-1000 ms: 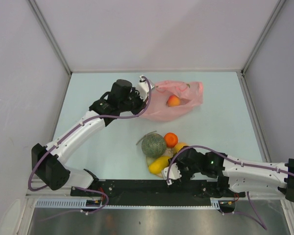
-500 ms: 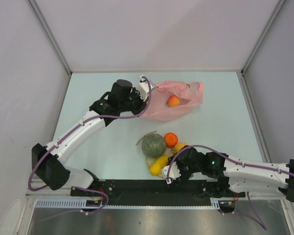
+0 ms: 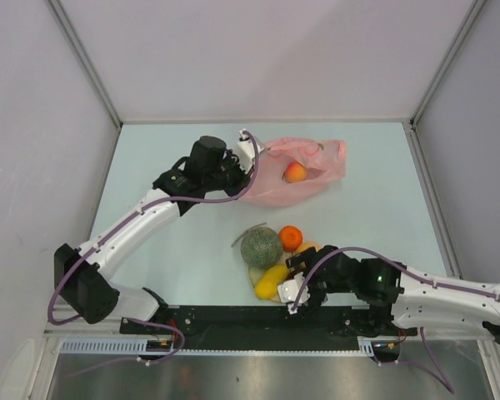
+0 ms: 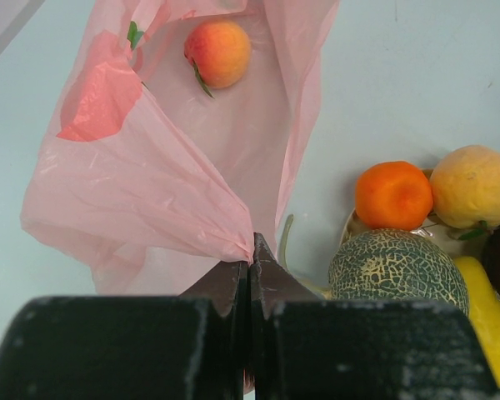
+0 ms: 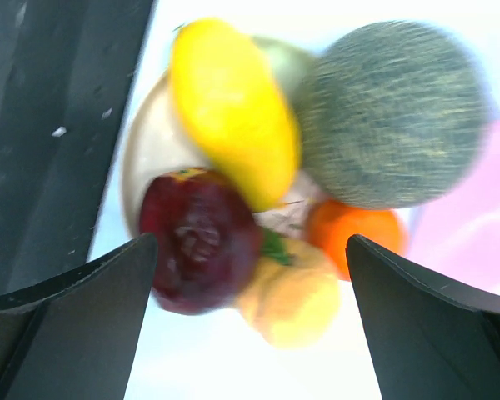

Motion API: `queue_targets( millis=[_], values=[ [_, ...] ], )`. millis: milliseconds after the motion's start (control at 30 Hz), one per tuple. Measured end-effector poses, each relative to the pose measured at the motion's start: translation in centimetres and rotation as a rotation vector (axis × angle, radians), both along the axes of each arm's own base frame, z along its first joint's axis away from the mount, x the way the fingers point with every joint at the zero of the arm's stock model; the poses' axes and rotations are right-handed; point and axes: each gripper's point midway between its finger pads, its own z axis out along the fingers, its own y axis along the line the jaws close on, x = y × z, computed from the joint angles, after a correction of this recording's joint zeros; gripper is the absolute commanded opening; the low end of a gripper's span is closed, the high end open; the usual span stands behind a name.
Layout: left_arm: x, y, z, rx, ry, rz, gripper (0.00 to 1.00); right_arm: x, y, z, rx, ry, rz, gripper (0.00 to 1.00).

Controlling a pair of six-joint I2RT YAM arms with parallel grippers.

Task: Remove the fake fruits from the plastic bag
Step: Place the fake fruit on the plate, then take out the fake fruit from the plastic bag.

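Left gripper (image 4: 250, 265) pinched tight on the plastic bag (image 4: 150, 183) edge, holding its mouth up so the peach (image 4: 219, 52) shows; right gripper (image 5: 250, 275) spread wide over the dark red fruit (image 5: 198, 242)

1. We mark the plastic bag (image 3: 271, 190): translucent pink, crinkled, lying toward the far side of the worktop (image 3: 383, 200).
2. Inside it we see a pink-orange peach (image 3: 295, 172).
3. Outside, clustered together: netted melon (image 3: 261, 247), orange (image 3: 291, 237), yellow-orange round fruit (image 4: 475, 187), yellow oblong fruit (image 3: 271, 281), dark red fruit (image 5: 198, 240).
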Motion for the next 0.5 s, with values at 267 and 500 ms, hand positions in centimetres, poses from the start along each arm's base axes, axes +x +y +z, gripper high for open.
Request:
queue_targets(
  millis=[267,500],
  values=[
    [0.0,-0.4,-0.6,0.007,0.014,-0.007,0.01,8.9,1.6,9.2,0.256,-0.147,-0.328,0.97],
    [0.3,-2.2,1.0,-0.040,0.037,-0.021,0.00,22.8,-2.2,16.3,0.512,-0.146,-0.770,0.28]
  ],
)
